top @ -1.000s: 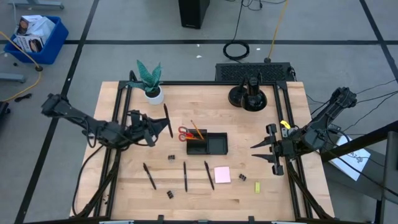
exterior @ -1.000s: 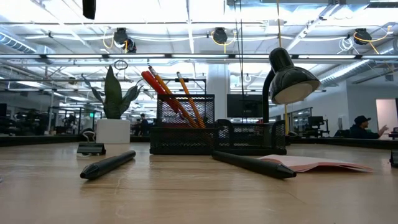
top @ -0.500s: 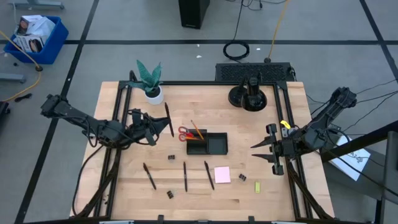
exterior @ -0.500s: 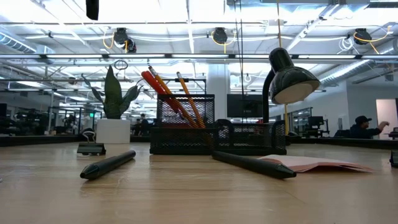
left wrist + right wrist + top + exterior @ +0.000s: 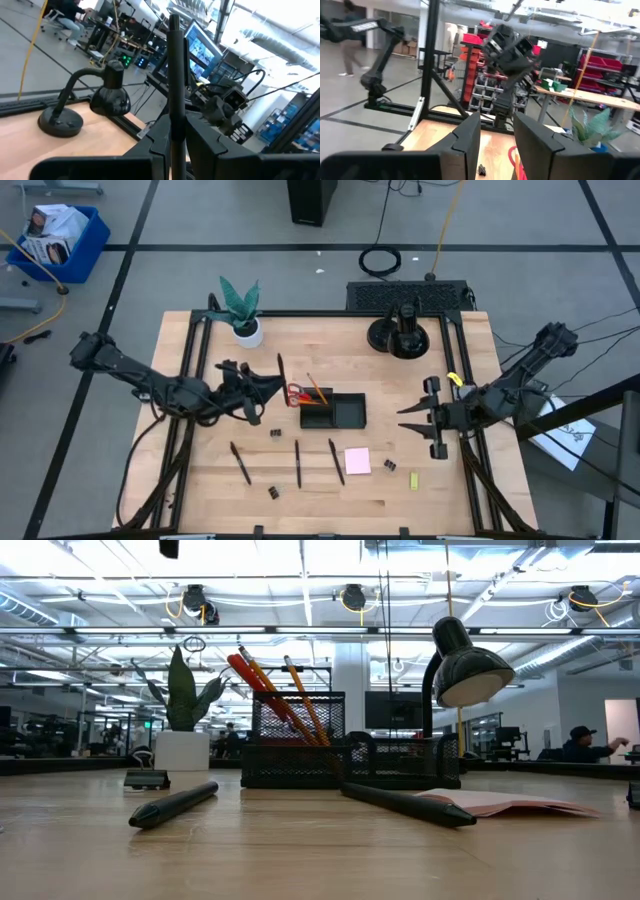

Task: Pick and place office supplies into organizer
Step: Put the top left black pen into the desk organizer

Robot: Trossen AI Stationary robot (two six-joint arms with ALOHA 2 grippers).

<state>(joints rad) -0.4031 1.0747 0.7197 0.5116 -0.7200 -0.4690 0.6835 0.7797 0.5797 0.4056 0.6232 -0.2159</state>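
Note:
My left gripper is shut on a black pen and hangs above the table, just left of the black organizer. Red-handled scissors and an orange pencil stick up out of the organizer's left compartment. Three black pens lie on the table nearer the front, along with a pink pad, binder clips and a yellow-green piece. My right gripper stands open in the air right of the organizer, with nothing between its fingers. My left gripper pinches the pen's shaft between its two fingers. The fingers reach level from the table's left and lie across the pen. A long part of the pen sticks out toward the far side. The pen is lifted clear of the table.
A potted plant stands at the far left. A black desk lamp stands on its round base at the far right. Black frame rails run along both sides of the table. Bare wood shows between the organizer and the right gripper.
My left gripper has carried the pen toward the table's right, closer to the organizer, rolling a little as it went. The pen stays pinched and clear of the table.

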